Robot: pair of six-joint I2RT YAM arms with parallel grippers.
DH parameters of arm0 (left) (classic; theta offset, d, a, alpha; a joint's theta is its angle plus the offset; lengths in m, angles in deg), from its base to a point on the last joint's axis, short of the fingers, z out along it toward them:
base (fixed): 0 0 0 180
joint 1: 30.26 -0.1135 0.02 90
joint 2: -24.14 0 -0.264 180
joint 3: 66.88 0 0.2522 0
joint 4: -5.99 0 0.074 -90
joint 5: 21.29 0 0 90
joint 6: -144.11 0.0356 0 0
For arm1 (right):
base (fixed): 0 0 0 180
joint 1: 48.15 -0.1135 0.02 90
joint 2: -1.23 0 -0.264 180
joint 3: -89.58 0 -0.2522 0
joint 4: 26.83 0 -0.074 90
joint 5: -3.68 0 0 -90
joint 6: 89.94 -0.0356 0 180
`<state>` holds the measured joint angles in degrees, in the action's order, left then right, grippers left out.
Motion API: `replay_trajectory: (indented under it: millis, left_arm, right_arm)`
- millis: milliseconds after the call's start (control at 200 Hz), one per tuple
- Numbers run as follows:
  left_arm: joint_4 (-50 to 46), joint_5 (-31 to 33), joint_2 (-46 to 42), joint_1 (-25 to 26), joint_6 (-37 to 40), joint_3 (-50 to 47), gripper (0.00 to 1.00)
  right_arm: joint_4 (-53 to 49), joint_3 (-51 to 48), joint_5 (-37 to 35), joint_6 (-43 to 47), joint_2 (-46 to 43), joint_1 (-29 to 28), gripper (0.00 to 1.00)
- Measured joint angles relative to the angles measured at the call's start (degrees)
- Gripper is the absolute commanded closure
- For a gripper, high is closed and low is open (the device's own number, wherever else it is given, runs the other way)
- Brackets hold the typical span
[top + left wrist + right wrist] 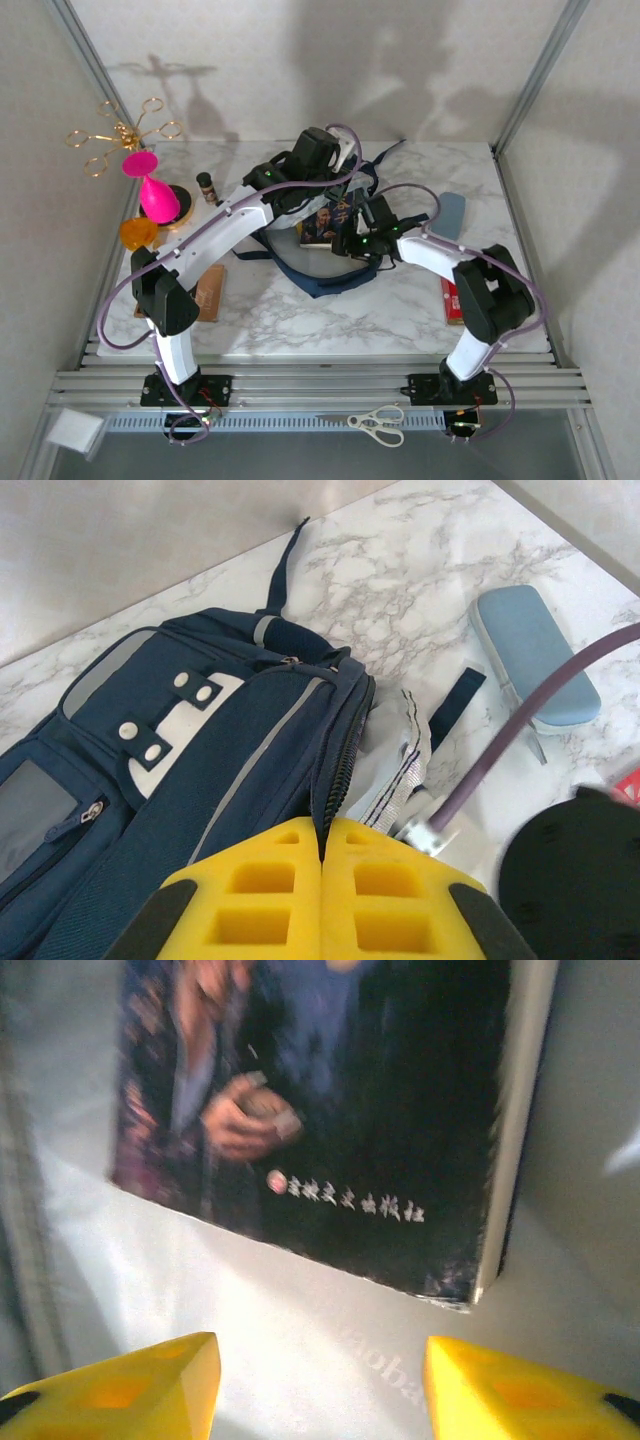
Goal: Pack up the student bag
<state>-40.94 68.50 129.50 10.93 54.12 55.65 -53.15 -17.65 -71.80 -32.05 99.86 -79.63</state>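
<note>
Left wrist | left end effector (pixel 322 828) pinches bag (pixel 200 770) | right end effector (pixel 320 1365) spread above book (pixel 340 1110)

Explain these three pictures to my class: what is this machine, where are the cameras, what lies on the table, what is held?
Two robot arms are bolted at the near edge of a marble table. One picture looks down from above; the others come from a camera on each wrist, so yellow fingers show below. On it lie a navy backpack, a blue case, a pink cup and a small bottle. The left hand is shut, apparently pinching the backpack's zip edge. The right hand is open, holding nothing, over a book lying on the backpack's pale lining.
</note>
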Motion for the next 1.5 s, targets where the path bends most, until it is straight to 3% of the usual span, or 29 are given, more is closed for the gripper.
replay_trajectory:
  millis: [345, 466, 661, 816, 901, 1011, 1111, 1267, 1397, 1497]
  left_arm:
    - [-0.1, -1.2, 0.0, 0.0, 0.0, 0.1, 1.0]
    - [0.0, -1.5, 0.0, 0.0, -0.5, 0.1, 1.0]
    - [0.7, -1.5, 0.1, 0.0, -2.0, 0.1, 1.0]
    - [0.9, -1.2, 0.1, 0.0, -3.0, -0.1, 1.0]
    - [1.5, -1.5, 0.1, 0.0, -3.7, -1.4, 0.74]
    - [5.1, -4.2, -1.6, -0.3, -6.6, -6.2, 0.67]
    - [9.4, -7.6, -8.0, -0.9, -11.0, -16.1, 0.54]
    - [15.0, -7.1, -27.5, -3.2, -21.5, -35.7, 0.47]
    - [14.3, -0.9, -44.5, -8.8, -29.3, -47.8, 0.4]
    - [10.5, 5.0, -52.6, -18.3, -34.4, -54.5, 0.34]
  right_arm:
    - [0.3, 7.8, -6.3, 1.5, 7.5, 1.4, 0.7]
    - [3.3, 11.5, -10.0, 1.7, 10.5, 1.6, 0.71]
    - [9.1, 13.5, -10.4, 1.5, 13.9, 1.6, 0.7]
    - [15.0, 8.3, -7.9, 1.5, 9.8, 1.6, 0.64]
    - [15.6, 1.4, -6.7, 1.2, 2.1, 1.6, 0.59]
    - [12.6, -6.2, -8.5, 0.8, -11.0, 1.6, 0.58]
    - [6.8, -8.2, -12.4, 0.6, -20.8, 1.7, 0.57]
    - [1.6, -8.0, -16.1, 0.8, -28.1, 1.3, 0.51]
    - [-0.7, -3.9, -15.8, 1.1, -23.1, -4.0, 0.46]
    - [0.3, 0.7, -14.3, 1.0, -14.9, -10.4, 0.42]
